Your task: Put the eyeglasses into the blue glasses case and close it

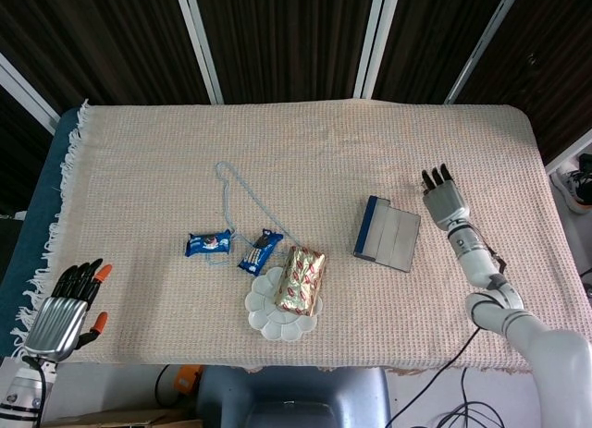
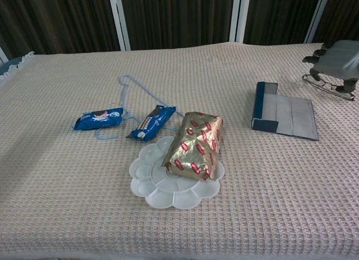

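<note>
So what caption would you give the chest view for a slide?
Right hand poised over the eyeglasses, beside the open blue glasses case.

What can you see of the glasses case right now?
The blue glasses case lies open and flat on the cloth, right of the middle. It looks like a folding case: a dark blue raised edge on its left, grey panels spread out to the right. Nothing is inside it and nothing touches it. The right hand is apart from it, further right, over the eyeglasses.
</note>
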`<action>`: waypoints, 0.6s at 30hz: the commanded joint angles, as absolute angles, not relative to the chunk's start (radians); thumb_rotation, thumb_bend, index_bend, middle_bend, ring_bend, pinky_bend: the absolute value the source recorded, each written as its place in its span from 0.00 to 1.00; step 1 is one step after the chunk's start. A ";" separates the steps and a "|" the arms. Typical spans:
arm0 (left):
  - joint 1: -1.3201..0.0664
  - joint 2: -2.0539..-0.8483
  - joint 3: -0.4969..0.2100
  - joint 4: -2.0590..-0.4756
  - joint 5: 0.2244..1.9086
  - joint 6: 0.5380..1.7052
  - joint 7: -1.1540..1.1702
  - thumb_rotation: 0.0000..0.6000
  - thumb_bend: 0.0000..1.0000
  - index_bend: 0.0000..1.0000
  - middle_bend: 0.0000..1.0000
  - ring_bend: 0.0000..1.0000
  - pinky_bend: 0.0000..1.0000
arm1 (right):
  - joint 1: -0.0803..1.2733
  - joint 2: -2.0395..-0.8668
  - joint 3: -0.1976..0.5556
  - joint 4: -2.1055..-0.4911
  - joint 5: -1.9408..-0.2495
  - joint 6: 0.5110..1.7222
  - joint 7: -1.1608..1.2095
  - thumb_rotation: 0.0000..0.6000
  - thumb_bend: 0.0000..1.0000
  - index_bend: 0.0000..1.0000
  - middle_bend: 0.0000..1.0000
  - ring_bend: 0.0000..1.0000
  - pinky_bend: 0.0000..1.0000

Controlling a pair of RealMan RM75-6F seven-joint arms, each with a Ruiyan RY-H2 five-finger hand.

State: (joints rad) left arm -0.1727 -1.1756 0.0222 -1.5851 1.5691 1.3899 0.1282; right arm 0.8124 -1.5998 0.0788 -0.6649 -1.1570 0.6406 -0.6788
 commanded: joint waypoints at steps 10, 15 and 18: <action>-0.163 -1.170 0.029 -1.587 1.590 1.414 0.119 1.00 0.41 0.00 0.00 0.00 0.08 | 0.744 -1.501 0.089 -0.733 -1.158 0.660 -0.540 1.00 0.51 0.43 0.00 0.00 0.00; -0.166 -1.172 0.031 -1.585 1.590 1.405 0.120 1.00 0.41 0.00 0.00 0.00 0.08 | 0.723 -1.523 0.085 -0.674 -1.146 0.601 -0.460 1.00 0.50 0.40 0.00 0.00 0.00; -0.167 -1.174 0.032 -1.587 1.591 1.402 0.127 1.00 0.41 0.00 0.00 0.00 0.08 | 0.721 -1.548 0.088 -0.639 -1.153 0.560 -0.381 1.00 0.50 0.34 0.00 0.00 0.00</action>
State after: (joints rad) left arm -0.1667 -1.1739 0.0316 -1.5863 1.5905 1.4027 0.1268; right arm 0.7261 -1.5281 0.0869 -0.6670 -1.1507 0.5922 -0.4305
